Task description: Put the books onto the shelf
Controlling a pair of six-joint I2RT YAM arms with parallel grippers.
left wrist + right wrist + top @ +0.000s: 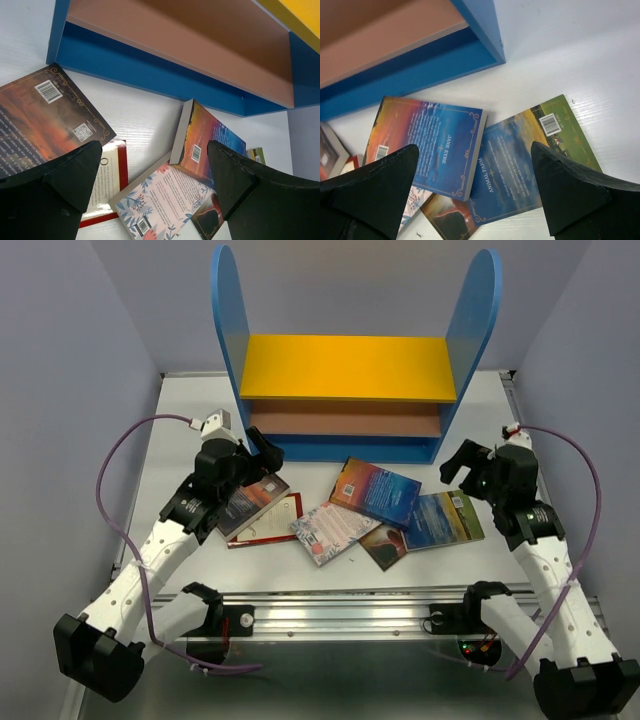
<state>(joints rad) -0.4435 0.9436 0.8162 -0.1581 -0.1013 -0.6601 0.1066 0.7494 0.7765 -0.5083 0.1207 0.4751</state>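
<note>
The shelf (345, 368) stands at the back of the table, both of its boards bare. Several books lie flat in front of it: dark red-brown (255, 502), white with a red border (272, 525), pale patterned (332, 530), blue-orange (376, 491), dark brown (385, 545) and blue-green landscape (445, 519). My left gripper (264, 454) hovers open above the dark red-brown book (45, 120), nothing between its fingers (75, 175). My right gripper (462, 466) hangs open over the landscape book (520, 150), beside the blue-orange one (430, 135).
The books overlap in a loose row; the patterned book (160, 200) lies partly under the blue-orange one (205, 140) and over the dark brown one (207, 220). Grey walls close in both sides. A metal rail (340, 615) runs along the near edge.
</note>
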